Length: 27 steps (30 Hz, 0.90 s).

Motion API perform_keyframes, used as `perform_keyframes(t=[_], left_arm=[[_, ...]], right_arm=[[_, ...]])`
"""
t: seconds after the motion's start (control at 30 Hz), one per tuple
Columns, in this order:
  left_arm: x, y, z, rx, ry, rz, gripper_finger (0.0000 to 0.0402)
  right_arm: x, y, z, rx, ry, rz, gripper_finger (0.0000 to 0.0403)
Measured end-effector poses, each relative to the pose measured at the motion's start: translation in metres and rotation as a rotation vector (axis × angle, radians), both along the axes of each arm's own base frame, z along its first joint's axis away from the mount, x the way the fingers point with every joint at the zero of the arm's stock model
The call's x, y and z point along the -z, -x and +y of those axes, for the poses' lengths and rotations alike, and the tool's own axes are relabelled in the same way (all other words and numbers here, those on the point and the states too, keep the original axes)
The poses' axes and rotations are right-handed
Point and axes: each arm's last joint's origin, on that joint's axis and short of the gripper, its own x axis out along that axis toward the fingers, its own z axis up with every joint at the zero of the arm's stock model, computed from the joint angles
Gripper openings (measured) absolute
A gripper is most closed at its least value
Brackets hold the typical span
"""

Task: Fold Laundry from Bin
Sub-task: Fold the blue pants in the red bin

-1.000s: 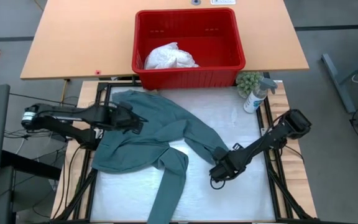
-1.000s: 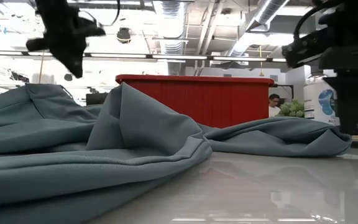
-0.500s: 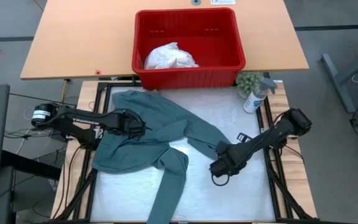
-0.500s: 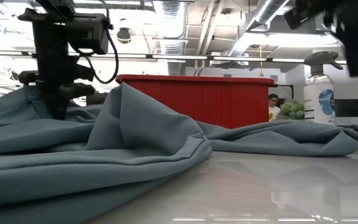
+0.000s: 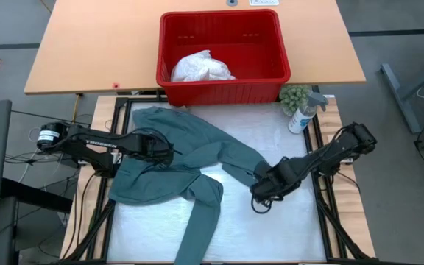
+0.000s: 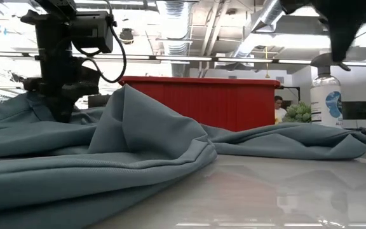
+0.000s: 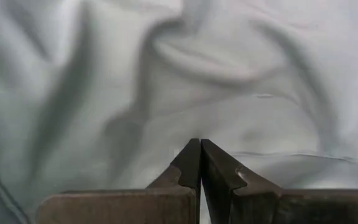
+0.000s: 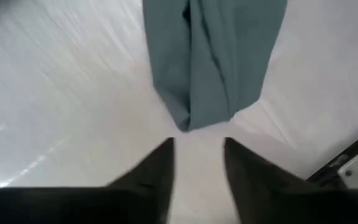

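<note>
A dark teal-green long-sleeved garment (image 5: 197, 147) lies spread and rumpled on the white table (image 5: 271, 228). One sleeve (image 5: 197, 235) runs over the near edge. The other sleeve's end (image 8: 210, 93) lies flat toward the right. My left gripper (image 5: 169, 151) is shut and stands on the garment's body at the left. My right gripper (image 8: 197, 158) hangs open above the bare table, just short of that sleeve end, with nothing between its fingers. The red bin (image 5: 223, 92) stands at the far edge with a white garment (image 5: 201, 68) inside. My left gripper comes steeply from above, and its shut fingertips (image 7: 191, 155) meet the garment's body cloth (image 7: 199, 134), which lies wrinkled on the table. Whether a fold is caught between the tips I cannot tell. In the low view a cloth ridge (image 6: 56, 124) hides the tips.
A spray bottle (image 5: 302, 114) and a small green plant (image 5: 294, 96) stand at the far right corner, beside the bin. Black frame rails (image 5: 322, 213) run along the table's sides. Bare white surface lies in the near right part.
My left gripper has come down from above the garment onto its body. My right gripper has risen from the sleeve end on the right, now well clear of it. The sleeve end stays lying on the table.
</note>
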Motion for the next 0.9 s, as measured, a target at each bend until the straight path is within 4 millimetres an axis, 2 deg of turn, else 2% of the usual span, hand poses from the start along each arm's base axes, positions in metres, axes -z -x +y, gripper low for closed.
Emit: perform_keyframes(t=[0.1,0.17,0.5,0.6,0.67,0.77,0.8,0.9], left_arm=[[0.0,-0.002,0.0,0.035,0.01,-0.014,0.0],[0.0,-0.003,-0.001,0.044,0.015,-0.014,0.0],[0.0,-0.003,-0.001,0.072,0.008,-0.007,0.0],[0.0,-0.003,0.0,0.073,0.007,-0.007,0.0],[0.0,-0.003,0.0,0.079,0.006,-0.005,0.0],[0.0,-0.003,0.0,0.082,0.002,-0.003,0.0],[0.0,-0.003,0.0,0.081,-0.001,-0.003,0.0],[0.0,-0.003,0.0,0.081,-0.003,-0.003,0.0]], right_arm=[[0.021,0.006,0.002,0.04,0.009,0.029,0.0239],[0.035,0.007,0.001,0.066,0.013,0.032,0.0262],[0.09,0.013,-0.005,0.064,-0.007,-0.013,0.0271],[0.098,0.015,-0.01,0.092,-0.003,-0.002,0.023],[0.099,0.018,-0.015,0.141,0.015,0.032,0.0164],[0.098,0.022,-0.022,0.2,0.041,0.072,0.0038],[0.096,0.022,-0.024,0.222,0.045,0.075,0.0023],[0.082,0.019,-0.028,0.307,0.075,0.084,0.0016]])
